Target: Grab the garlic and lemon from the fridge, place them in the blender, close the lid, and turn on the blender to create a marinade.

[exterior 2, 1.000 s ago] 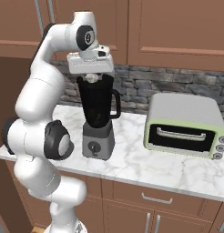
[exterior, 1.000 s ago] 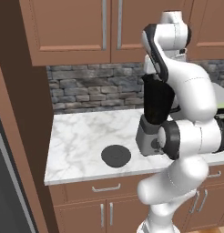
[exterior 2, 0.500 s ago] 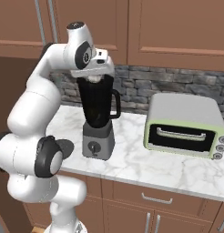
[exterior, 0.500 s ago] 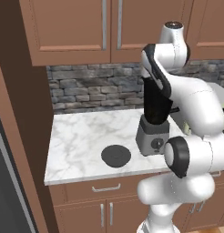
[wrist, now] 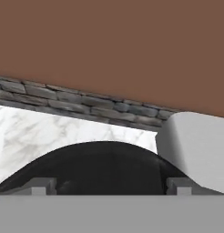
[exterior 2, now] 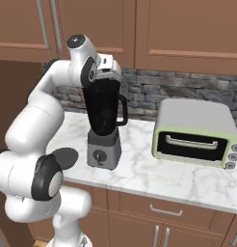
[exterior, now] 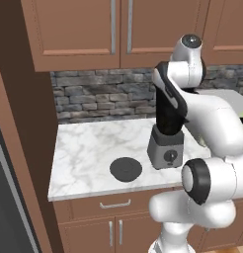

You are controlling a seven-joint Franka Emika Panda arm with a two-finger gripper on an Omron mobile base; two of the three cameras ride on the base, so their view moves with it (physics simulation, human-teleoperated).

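Observation:
The blender [exterior 2: 103,111], a tall black jar with a side handle on a grey base with a dial [exterior: 165,150], stands on the marble counter. My gripper [exterior 2: 107,77] hovers right over the jar's open mouth. In the hand view the gripper [wrist: 109,185] is open, its fingertips [wrist: 41,184] far apart with the jar's dark top between them. The lid [exterior: 126,169], a flat dark disc, lies on the counter left of the blender. The fridge's grey edge [exterior: 4,207] is at the far left. The garlic and lemon are hidden.
A pale green toaster oven [exterior 2: 195,132] stands on the counter right of the blender. Brown wall cabinets [exterior: 113,29] hang above a grey stone backsplash [exterior: 103,96]. The marble counter [exterior: 89,148] ends at a wooden panel beside the fridge.
The jaws have spread wider over the jar. The arm's elbow and upper links have swung round while the hand stays above the blender.

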